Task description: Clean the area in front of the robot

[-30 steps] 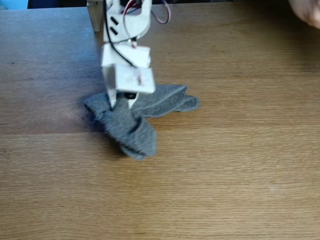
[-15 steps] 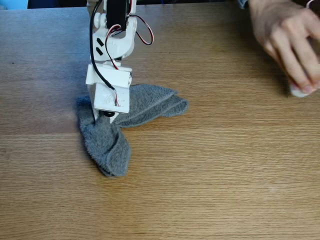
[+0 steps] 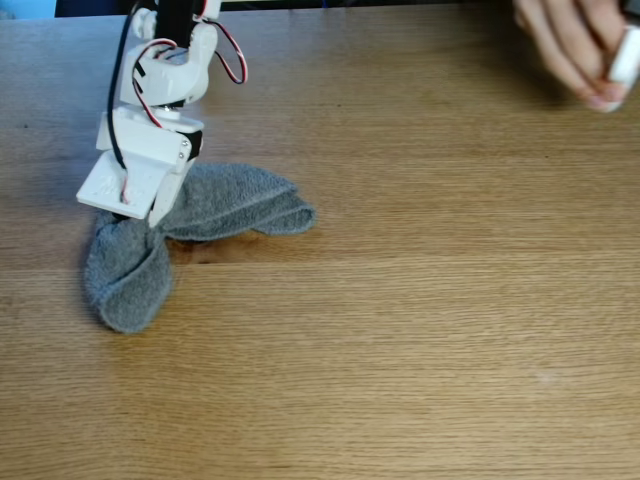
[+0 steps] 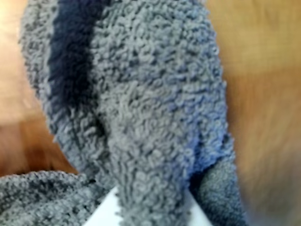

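Note:
In the fixed view the white robot arm (image 3: 165, 75) with red and black wires leans over the left part of the oak tabletop (image 3: 400, 330). Its gripper (image 3: 138, 212) is shut on a grey terry cloth (image 3: 230, 205), pinched at the middle. One lobe of the cloth lies flat to the right and another (image 3: 125, 280) trails toward the front. The wrist view is filled by the cloth (image 4: 141, 108), with a corner of a white jaw at the bottom edge. A small dark knot (image 3: 27, 126) marks the wood at the far left.
A person's hand (image 3: 570, 45) hovers at the top right corner, holding a small white object (image 3: 624, 55) above the table. A faint darker smear (image 3: 205, 252) shows on the wood just in front of the cloth.
The arm has dragged the cloth leftward across the table. The hand, which was down on the table at the right, has lifted with the white object.

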